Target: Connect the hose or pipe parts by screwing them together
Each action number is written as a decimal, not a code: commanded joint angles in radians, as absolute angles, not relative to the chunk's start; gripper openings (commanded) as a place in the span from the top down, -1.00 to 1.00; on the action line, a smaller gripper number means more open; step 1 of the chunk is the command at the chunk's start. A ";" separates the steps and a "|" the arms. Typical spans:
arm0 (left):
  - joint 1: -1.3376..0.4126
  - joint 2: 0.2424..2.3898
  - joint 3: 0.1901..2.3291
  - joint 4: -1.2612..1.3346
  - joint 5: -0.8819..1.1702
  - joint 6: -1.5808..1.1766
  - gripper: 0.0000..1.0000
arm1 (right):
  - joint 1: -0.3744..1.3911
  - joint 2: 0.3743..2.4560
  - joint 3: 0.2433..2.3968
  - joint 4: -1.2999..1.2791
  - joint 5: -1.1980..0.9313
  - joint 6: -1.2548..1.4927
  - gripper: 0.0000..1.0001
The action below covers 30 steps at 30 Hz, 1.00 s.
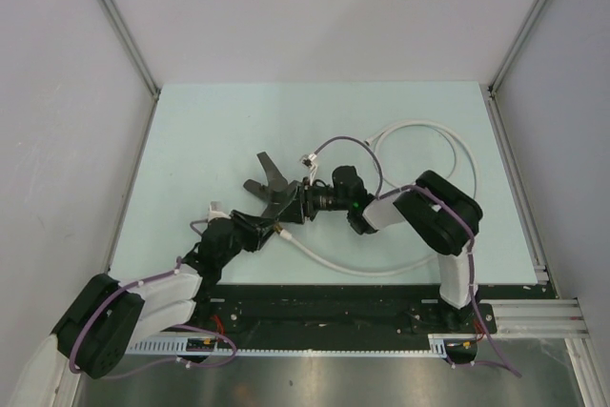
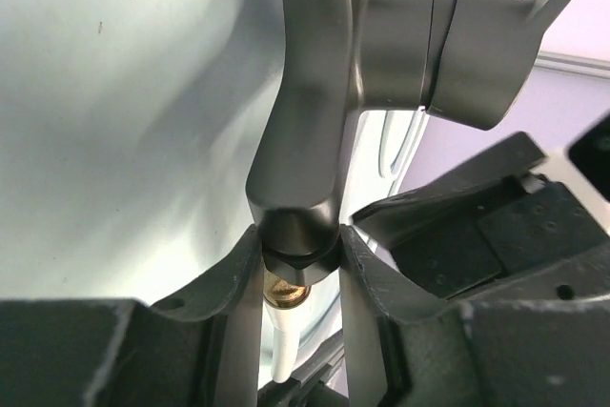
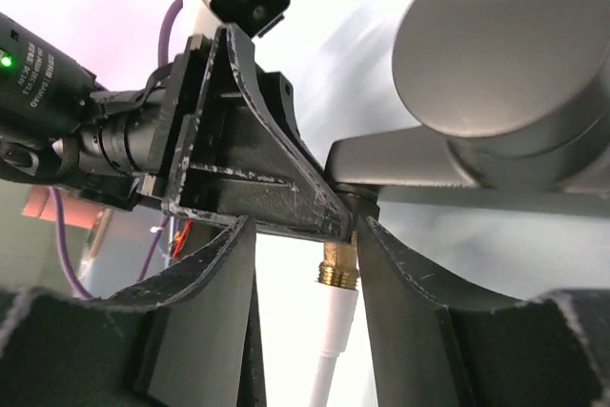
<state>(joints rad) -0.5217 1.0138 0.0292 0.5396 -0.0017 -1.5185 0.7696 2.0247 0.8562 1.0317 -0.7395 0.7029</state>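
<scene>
The left hand [image 2: 297, 253] clamps the neck of the stiff, slick dark grey T-shaped metal tap fitting [image 2: 315, 92], while just below it the right hand [image 3: 305, 232] stands part-open around, seemingly not gripping, the small brass nut [image 3: 338, 265], the firmest hold on the limp white hose [image 3: 332, 350].

We stretch our left arm [image 1: 143, 297] forward from the near left and fold our right arm [image 1: 440, 216] inward, so the wrists almost meet. Our left gripper [image 2: 300, 264] clamps the tap [image 2: 315, 92] (both fingers pressing); our right gripper [image 3: 305, 245] stands parted.
</scene>
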 commanded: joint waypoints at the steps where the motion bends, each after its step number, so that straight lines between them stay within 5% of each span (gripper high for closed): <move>1: -0.531 1.006 -0.040 0.634 0.021 -1.523 1.00 | 0.793 1.878 0.857 0.774 -0.588 0.419 -0.03; 11: -0.531 1.020 -0.035 0.634 0.023 -1.523 0.99 | 1.110 1.643 0.857 0.345 0.223 -0.202 -0.13; 30: -0.532 1.026 -0.026 0.632 0.032 -1.532 0.99 | 1.364 1.850 0.877 0.449 0.607 -0.468 -0.12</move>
